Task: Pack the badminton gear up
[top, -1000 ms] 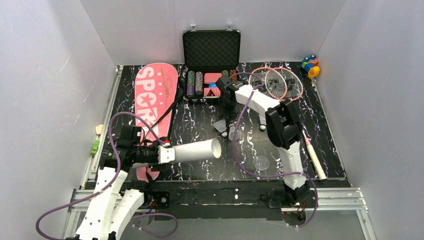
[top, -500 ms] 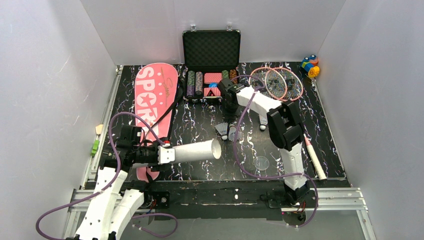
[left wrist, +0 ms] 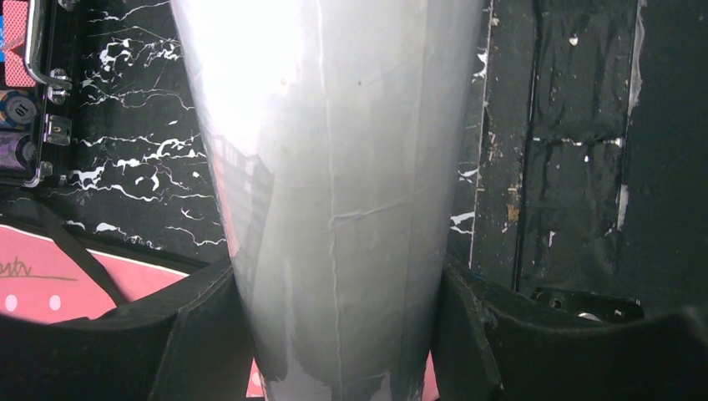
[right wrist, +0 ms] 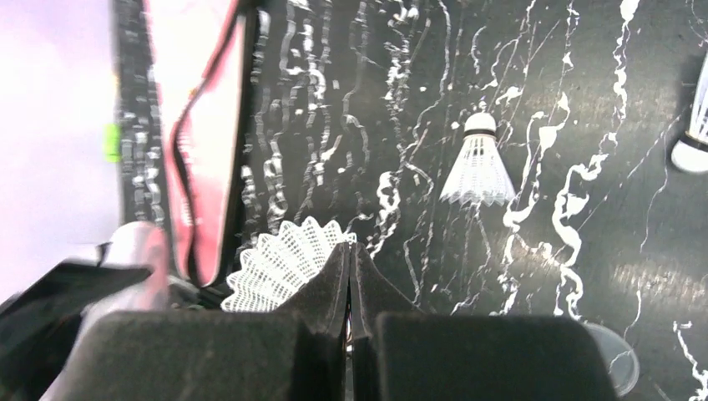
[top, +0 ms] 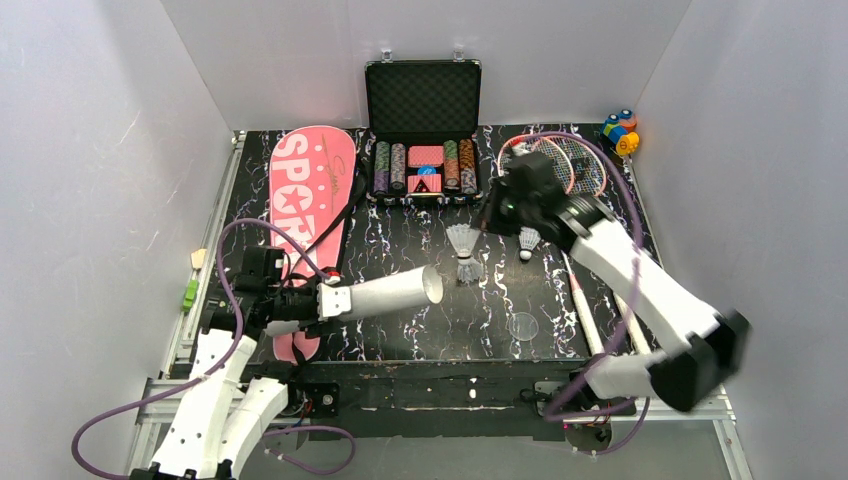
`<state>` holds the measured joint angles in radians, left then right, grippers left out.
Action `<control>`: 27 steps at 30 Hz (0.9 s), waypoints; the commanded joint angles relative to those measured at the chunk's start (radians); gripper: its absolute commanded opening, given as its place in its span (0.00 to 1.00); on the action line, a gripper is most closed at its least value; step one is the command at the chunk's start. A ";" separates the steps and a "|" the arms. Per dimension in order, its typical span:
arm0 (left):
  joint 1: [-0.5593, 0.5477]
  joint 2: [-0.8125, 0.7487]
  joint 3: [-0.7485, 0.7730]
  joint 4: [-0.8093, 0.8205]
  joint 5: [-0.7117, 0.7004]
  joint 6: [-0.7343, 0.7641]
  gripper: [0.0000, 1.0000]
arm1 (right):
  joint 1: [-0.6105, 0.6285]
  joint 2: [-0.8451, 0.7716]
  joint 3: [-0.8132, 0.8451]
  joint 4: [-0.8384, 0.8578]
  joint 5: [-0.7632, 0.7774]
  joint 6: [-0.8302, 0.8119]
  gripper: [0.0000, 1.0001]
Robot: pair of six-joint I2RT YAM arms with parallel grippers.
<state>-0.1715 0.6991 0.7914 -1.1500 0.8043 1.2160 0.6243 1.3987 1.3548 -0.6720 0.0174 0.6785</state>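
My left gripper (top: pixel 335 300) (left wrist: pixel 334 334) is shut round the long white tube (top: pixel 390 292) (left wrist: pixel 334 167), which lies nearly level with its open mouth pointing right. My right gripper (top: pixel 483 226) (right wrist: pixel 349 251) is shut on the skirt edge of a white shuttlecock (top: pixel 460 240) (right wrist: pixel 275 267), just right of the tube's mouth. A second shuttlecock (top: pixel 468 270) (right wrist: pixel 477 167) lies on the table below it, and a third (top: pixel 528 242) sits further right. The pink rackets (top: pixel 575 165) lie at the back right, partly behind my right arm. The pink SPORT cover (top: pixel 310 190) lies at the left.
An open black case of poker chips (top: pixel 422 130) stands at the back centre. A small multicoloured toy (top: pixel 620 132) sits in the back right corner. A clear round lid (top: pixel 522 326) lies near the front edge. White walls enclose the table on three sides.
My right gripper has shut on a shuttlecock and carried it up and slightly right; the right arm has swung out to the right. The tube's mouth has tipped up a little.
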 commanded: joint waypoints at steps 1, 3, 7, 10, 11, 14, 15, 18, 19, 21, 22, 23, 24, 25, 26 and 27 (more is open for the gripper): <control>0.006 0.009 0.002 0.107 0.069 -0.104 0.45 | 0.004 -0.284 -0.168 0.164 0.003 0.085 0.01; 0.006 0.016 -0.002 0.134 0.071 -0.135 0.45 | 0.004 -0.397 -0.233 0.222 -0.005 0.116 0.01; 0.006 0.029 -0.002 0.176 0.078 -0.182 0.45 | 0.007 -0.582 -0.379 0.439 -0.061 0.212 0.01; 0.006 0.049 0.008 0.197 0.084 -0.224 0.45 | 0.018 -0.640 -0.420 0.567 -0.042 0.242 0.01; 0.005 0.053 0.014 0.199 0.085 -0.229 0.45 | 0.021 -0.649 -0.424 0.599 -0.037 0.247 0.01; 0.006 0.055 0.018 0.200 0.087 -0.240 0.45 | 0.027 -0.649 -0.413 0.661 -0.038 0.262 0.01; 0.006 0.053 0.016 0.203 0.087 -0.242 0.45 | 0.031 -0.644 -0.409 0.699 -0.041 0.269 0.01; 0.006 0.048 0.012 0.207 0.085 -0.249 0.45 | 0.046 -0.615 -0.392 0.747 -0.059 0.287 0.01; 0.006 0.047 0.012 0.209 0.085 -0.249 0.45 | 0.050 -0.604 -0.389 0.751 -0.065 0.294 0.01; 0.006 0.045 0.015 0.214 0.082 -0.255 0.45 | 0.064 -0.588 -0.394 0.775 -0.078 0.309 0.01; 0.006 0.045 0.013 0.217 0.082 -0.256 0.45 | 0.072 -0.583 -0.397 0.781 -0.080 0.316 0.01; 0.006 0.045 0.012 0.220 0.082 -0.258 0.45 | 0.081 -0.579 -0.400 0.789 -0.081 0.320 0.01; 0.006 0.045 0.011 0.224 0.081 -0.260 0.45 | 0.090 -0.575 -0.402 0.798 -0.083 0.322 0.01; 0.006 0.045 0.009 0.226 0.081 -0.262 0.45 | 0.098 -0.572 -0.403 0.804 -0.083 0.325 0.01; 0.006 0.044 0.008 0.230 0.082 -0.261 0.45 | 0.106 -0.569 -0.404 0.812 -0.084 0.326 0.01; 0.005 0.045 0.008 0.233 0.081 -0.264 0.45 | 0.113 -0.564 -0.405 0.817 -0.087 0.328 0.01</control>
<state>-0.1715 0.7593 0.7914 -0.9581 0.8467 0.9657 0.7094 0.8341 0.9348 0.0334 -0.0528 0.9810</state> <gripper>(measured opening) 0.605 0.022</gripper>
